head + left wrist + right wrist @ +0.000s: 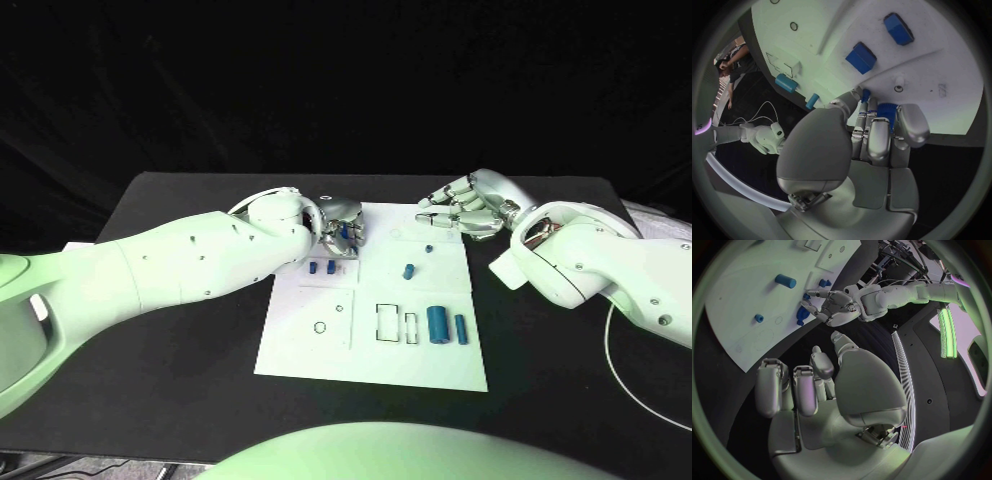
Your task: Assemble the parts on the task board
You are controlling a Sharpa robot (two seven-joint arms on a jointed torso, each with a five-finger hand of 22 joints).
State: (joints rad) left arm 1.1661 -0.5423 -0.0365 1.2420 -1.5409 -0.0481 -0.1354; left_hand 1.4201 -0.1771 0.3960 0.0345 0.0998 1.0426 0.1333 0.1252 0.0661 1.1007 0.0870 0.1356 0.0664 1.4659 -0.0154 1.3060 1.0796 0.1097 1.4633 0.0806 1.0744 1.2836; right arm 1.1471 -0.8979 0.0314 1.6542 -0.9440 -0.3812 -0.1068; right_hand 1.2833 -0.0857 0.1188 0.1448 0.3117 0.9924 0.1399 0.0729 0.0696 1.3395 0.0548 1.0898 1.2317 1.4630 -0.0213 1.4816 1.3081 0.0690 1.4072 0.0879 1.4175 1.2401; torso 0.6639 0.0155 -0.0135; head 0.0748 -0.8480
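Presently mid-pickup: left hand [335,228] clamped on a blue part [885,111] at task board [368,362] upper left, right hand [464,208] empty, fingers apart; seating next.

The head camera is looking down on the task board [372,330] from above. Each wrist camera is sitting close behind its own robot hand, sharing that board [848,30] [748,295].
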